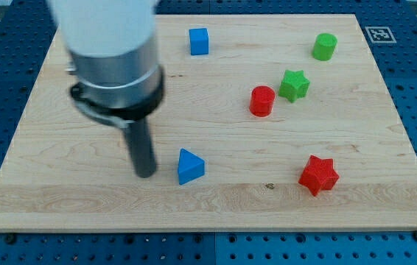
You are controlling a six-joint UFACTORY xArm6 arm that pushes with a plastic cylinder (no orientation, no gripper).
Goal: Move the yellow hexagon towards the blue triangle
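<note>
The blue triangle [190, 166] lies on the wooden board [61, 199] below the view's middle. My tip [145, 175] rests on the board just to the triangle's left, with a small gap between them. No yellow hexagon shows in the view; the arm's wide grey body covers the board's upper left, and I cannot tell what lies behind it.
A blue cube [199, 41] sits near the view's top. A green cylinder [325, 46] is at the upper right. A green star [294, 85] and a red cylinder [262, 101] sit right of the middle. A red star [318, 175] lies at the lower right.
</note>
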